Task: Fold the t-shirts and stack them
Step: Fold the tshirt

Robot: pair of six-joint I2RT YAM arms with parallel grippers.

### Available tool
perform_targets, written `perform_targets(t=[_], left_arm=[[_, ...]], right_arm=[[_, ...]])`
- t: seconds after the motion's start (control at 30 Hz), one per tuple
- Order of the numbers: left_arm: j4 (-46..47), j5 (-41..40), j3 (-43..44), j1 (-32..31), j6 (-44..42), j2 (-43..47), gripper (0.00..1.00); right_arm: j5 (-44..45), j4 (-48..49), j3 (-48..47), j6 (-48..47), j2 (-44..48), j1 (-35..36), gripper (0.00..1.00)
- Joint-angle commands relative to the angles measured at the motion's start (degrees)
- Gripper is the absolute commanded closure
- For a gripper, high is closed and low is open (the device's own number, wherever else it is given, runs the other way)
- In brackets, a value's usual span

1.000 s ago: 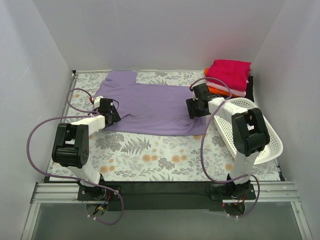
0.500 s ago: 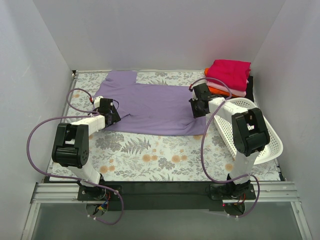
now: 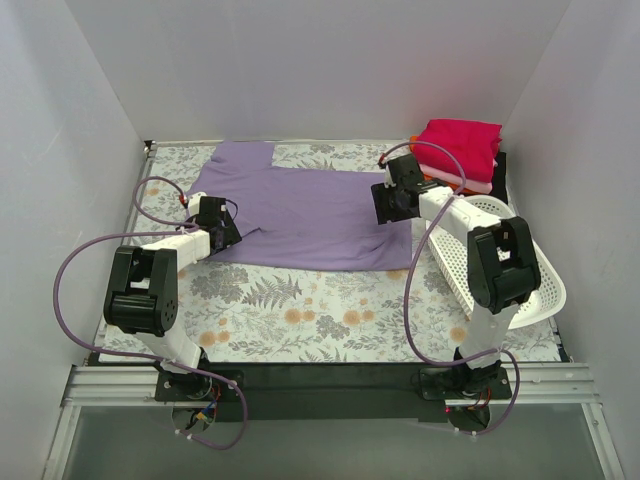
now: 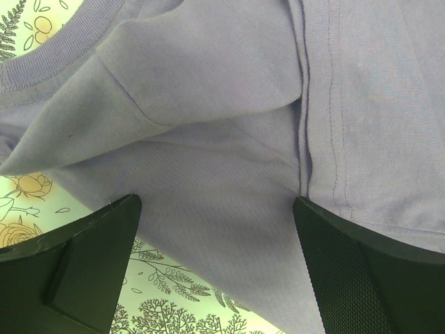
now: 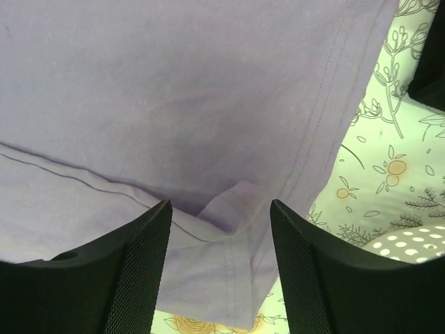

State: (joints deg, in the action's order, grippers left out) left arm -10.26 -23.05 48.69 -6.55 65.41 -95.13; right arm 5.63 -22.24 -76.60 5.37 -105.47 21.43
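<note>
At left, the left end effector (image 4: 215, 202) hangs over the collar end of a lavender-purple t-shirt (image 3: 300, 205), its fingers spread wide with cloth filling the gap. The shirt lies flat across the far half of the floral tabletop (image 3: 300, 300). At its right hem, the right end effector (image 5: 220, 205) stands parted around a small pucker of cloth. Farther right, the folded t-shirts (image 3: 460, 150) sit stacked in the far corner, beyond a white basket (image 3: 520, 290).

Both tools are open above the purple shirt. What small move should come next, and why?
Probably lower the right tool a little and close it on the purple shirt. Its jaws stand open with a small raised pucker of cloth between them, next to the stitched edge. The left tool also hangs open over a fold.
</note>
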Motion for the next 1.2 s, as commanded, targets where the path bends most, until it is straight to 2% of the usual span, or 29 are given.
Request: perform_targets(t=[0.0, 0.33, 0.67, 1.17], left_arm=[[-0.6, 0.2, -0.5, 0.4, -0.4, 1.0, 0.16], [-0.5, 0.8, -0.3, 0.2, -0.5, 0.9, 0.16], [-0.5, 0.4, -1.1, 0.0, -0.4, 1.8, 0.16], [-0.5, 0.1, -1.2, 0.0, -0.5, 1.8, 0.16]], right_arm=[[1.5, 0.7, 0.8, -1.5, 4.4, -0.2, 0.46], [-2.0, 2.0, 12.2, -3.2, 12.5, -3.1, 0.53], [-8.1, 4.7, 10.2, -4.6, 6.7, -3.1, 0.63], [-9.4, 6.3, 7.5, -4.8, 0.2, -3.1, 0.70]])
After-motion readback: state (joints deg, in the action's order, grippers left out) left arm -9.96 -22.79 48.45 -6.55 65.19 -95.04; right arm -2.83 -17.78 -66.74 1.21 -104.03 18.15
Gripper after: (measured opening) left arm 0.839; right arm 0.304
